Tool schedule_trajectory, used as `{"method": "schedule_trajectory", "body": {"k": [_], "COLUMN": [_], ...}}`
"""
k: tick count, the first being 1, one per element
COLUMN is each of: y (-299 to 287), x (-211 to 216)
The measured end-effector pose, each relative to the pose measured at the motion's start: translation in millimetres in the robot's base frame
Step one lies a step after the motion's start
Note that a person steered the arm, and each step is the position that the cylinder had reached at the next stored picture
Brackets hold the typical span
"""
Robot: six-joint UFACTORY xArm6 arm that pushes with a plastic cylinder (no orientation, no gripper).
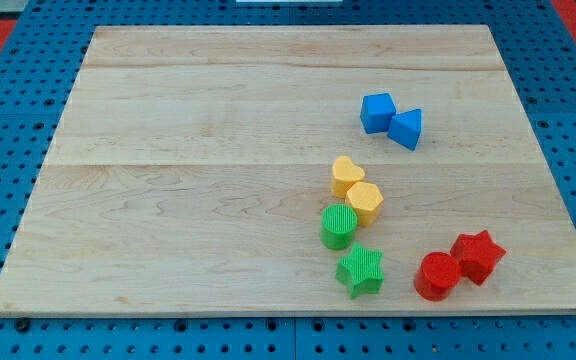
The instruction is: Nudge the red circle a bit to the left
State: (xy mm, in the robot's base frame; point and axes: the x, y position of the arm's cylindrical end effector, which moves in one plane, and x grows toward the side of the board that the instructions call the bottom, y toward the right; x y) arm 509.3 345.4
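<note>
The red circle (436, 276), touching the red star (478, 256), looks light, rigid and easily slid, so I'd push its right side; my tip is partly seen, low over the table.

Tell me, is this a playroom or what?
More likely a robot test bench: a plain wooden board lies on a blue pegboard, with toy blocks like the red circle and green star. My tip is partly showing at the right edge.
</note>
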Motion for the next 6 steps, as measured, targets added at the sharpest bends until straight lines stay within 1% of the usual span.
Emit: {"method": "schedule_trajectory", "body": {"k": [1,2,3,5,6], "y": [-0.7,-3.1,-26.4,-170.5,-219.3], "x": [12.0,90.6,107.5,109.1,109.1]}}
